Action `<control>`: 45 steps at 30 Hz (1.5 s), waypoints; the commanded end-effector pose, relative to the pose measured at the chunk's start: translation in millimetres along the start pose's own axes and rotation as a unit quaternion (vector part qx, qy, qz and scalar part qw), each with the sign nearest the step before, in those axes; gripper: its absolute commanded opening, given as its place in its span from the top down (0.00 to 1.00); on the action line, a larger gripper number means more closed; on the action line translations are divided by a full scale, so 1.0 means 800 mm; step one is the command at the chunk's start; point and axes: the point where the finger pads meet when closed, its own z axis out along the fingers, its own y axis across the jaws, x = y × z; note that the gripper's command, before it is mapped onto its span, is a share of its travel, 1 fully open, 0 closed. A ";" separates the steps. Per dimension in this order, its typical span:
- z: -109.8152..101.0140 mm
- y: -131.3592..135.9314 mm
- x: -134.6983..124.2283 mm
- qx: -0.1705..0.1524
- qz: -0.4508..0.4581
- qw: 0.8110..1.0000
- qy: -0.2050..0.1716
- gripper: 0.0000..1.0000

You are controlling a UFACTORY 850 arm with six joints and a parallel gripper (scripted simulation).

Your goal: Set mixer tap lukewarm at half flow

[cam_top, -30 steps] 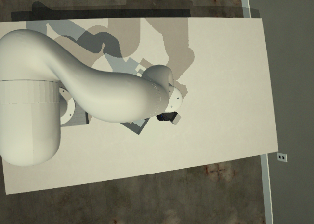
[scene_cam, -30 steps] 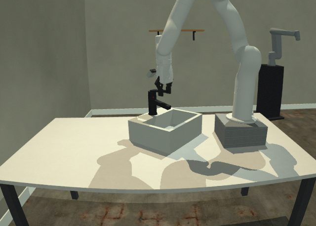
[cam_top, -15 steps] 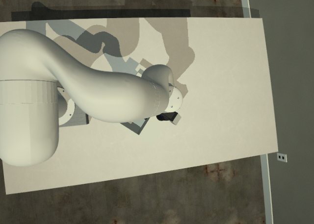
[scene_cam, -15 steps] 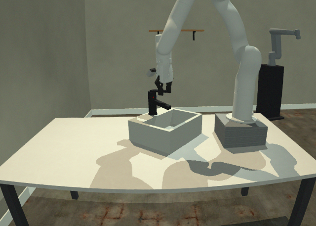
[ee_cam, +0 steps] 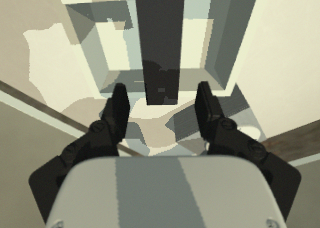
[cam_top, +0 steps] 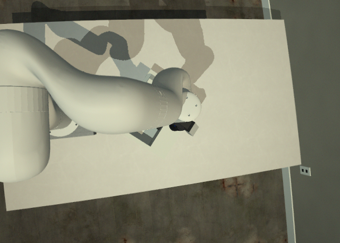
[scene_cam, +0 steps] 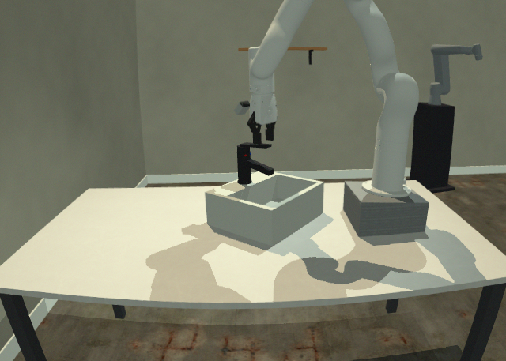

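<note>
A black mixer tap [scene_cam: 244, 165] stands at the back corner of a grey basin [scene_cam: 261, 220] [ee_cam: 226, 38]. Its spout [scene_cam: 262, 168] reaches out over the basin. A red dot [scene_cam: 245, 156] marks the tap body. The flat lever [scene_cam: 256, 145] [ee_cam: 160, 43] lies low on top of the tap and points about along the spout. My gripper [scene_cam: 262, 136] [ee_cam: 161, 94] is open and empty. It hangs just above the lever, with one finger on each side of the lever's end in the wrist view, not touching it. In the top view the arm hides the tap, and only a dark part of the gripper [cam_top: 180, 125] shows.
The arm's base stands on a grey block [scene_cam: 386, 218] right of the basin. The basin's corner [cam_top: 149, 141] shows under the arm from above. A second arm on a black cabinet [scene_cam: 432, 144] and a wall shelf [scene_cam: 281, 49] stand beyond the table [scene_cam: 102, 235].
</note>
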 end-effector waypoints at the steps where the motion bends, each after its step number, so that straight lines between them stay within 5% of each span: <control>1: -0.012 -0.001 0.001 0.001 0.000 1.000 0.001 0.28; 23: -0.047 -0.001 0.001 0.001 0.000 1.000 0.001 0.28; 24: -0.047 -0.001 0.001 0.001 0.000 1.000 0.001 1.00; 45: -0.047 -0.001 0.001 0.001 0.000 1.000 0.001 1.00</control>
